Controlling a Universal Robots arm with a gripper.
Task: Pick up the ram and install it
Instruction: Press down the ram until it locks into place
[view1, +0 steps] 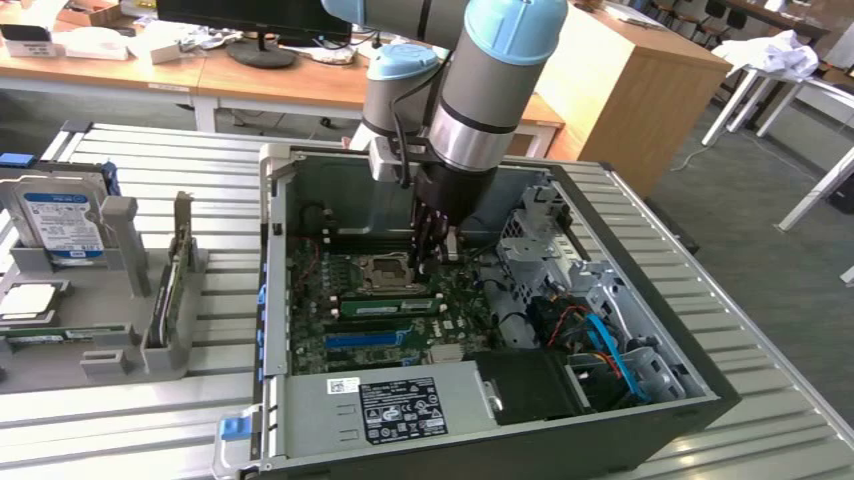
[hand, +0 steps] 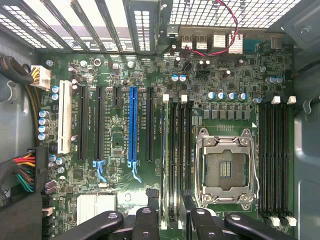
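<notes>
Claw (hand: 170, 201), jaws apart and gripping nothing, hangs over the ram (view1: 387, 306), apparently seated in its slot (hand: 165, 98), lengthwise along the exterior view's left-right.

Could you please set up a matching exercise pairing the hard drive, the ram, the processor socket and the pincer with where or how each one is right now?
Things:
1. hard drive
2. ram
3. processor socket
4. pincer

Places or states:
A. open, above the motherboard
B. square, framed in metal
C. upright in a grey rack outside the case
D. standing on the motherboard, beside the socket

Pairs: 1-C, 2-D, 3-B, 4-A
</notes>
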